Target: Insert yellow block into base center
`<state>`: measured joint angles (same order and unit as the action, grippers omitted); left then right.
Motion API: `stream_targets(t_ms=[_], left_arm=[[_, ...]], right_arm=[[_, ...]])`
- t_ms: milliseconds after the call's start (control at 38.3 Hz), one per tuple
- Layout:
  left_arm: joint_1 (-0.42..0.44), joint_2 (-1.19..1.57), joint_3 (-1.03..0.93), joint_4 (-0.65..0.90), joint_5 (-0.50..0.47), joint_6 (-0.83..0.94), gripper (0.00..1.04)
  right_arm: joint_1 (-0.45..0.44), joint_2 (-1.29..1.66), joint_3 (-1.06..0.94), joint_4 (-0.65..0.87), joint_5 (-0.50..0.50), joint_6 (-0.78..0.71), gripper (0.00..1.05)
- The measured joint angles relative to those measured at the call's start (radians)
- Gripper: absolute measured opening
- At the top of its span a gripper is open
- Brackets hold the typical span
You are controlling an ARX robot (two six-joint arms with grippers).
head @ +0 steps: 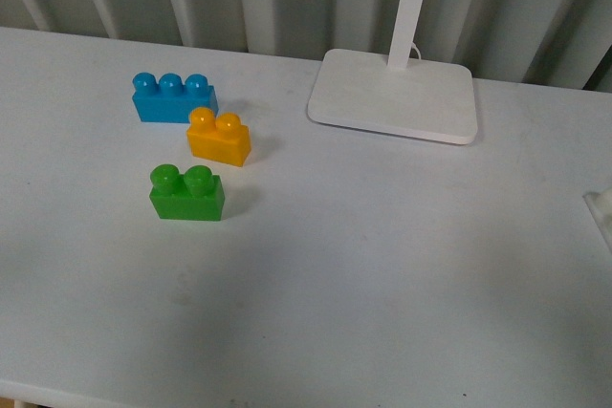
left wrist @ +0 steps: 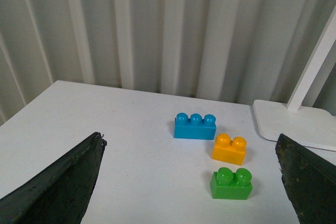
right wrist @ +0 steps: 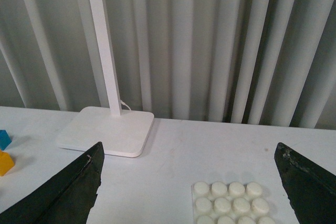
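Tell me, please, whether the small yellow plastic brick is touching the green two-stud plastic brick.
Apart. The front view shows a narrow strip of white table between the yellow brick and the green brick.

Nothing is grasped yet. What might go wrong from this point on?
1. The yellow block sits close beside the blue three-stud brick, with the green brick near; closing fingers may nudge either neighbour.
2. The base lies far right, barely inside the front view, so centring the block may be hard to confirm.
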<state>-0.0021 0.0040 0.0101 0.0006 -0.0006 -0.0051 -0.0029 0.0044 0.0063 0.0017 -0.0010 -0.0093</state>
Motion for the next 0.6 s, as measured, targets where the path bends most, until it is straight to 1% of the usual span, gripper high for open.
stream_targets(t_ms=[601], left_arm=[[0.0,0.0,0.0,0.0,0.0,0.0,0.98]], right_arm=[[0.0,0.0,0.0,0.0,0.0,0.0,0.95]])
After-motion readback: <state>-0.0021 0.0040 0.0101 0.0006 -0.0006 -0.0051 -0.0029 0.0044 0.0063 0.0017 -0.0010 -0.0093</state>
